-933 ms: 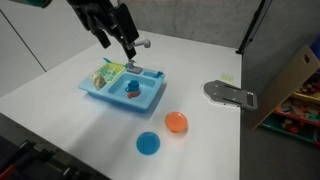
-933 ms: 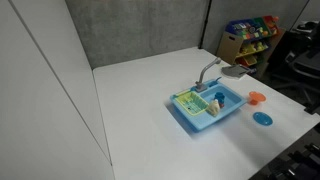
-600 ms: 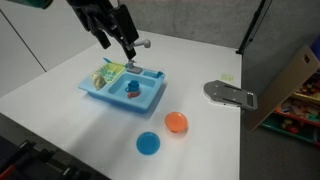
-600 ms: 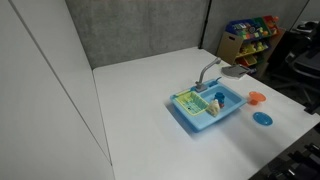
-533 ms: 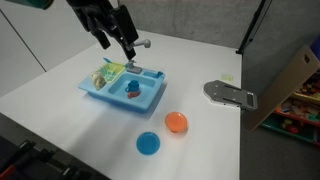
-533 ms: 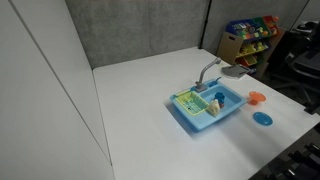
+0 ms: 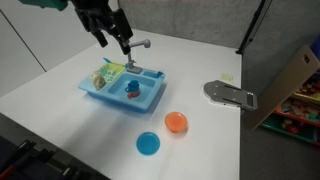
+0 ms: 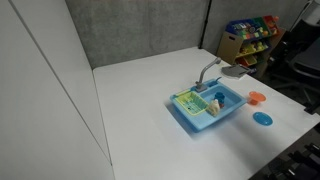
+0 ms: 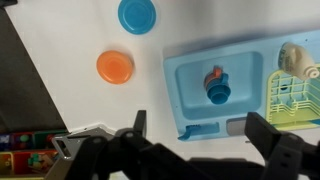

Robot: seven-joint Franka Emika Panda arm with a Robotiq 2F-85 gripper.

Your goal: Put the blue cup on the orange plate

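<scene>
The blue cup [image 9: 218,91] lies in the basin of the light-blue toy sink [image 9: 190,105], next to a small orange item; it also shows in both exterior views [image 7: 132,93] [image 8: 220,100]. The orange plate [image 9: 115,67] lies on the white table beside the sink, also in both exterior views [image 7: 176,122] [image 8: 257,97]. My gripper [image 9: 196,130] is open and empty, high above the sink's faucet edge; in an exterior view [image 7: 113,41] it hangs over the sink's back.
A flat blue plate [image 9: 137,15] lies near the orange plate [image 7: 148,144]. The sink's rack side holds a cream-coloured toy bottle [image 7: 105,72]. A grey flat object [image 7: 230,94] lies at the table's edge. Toy shelves [image 8: 247,38] stand beyond the table.
The gripper has moved slightly down and toward the sink. The objects have not moved.
</scene>
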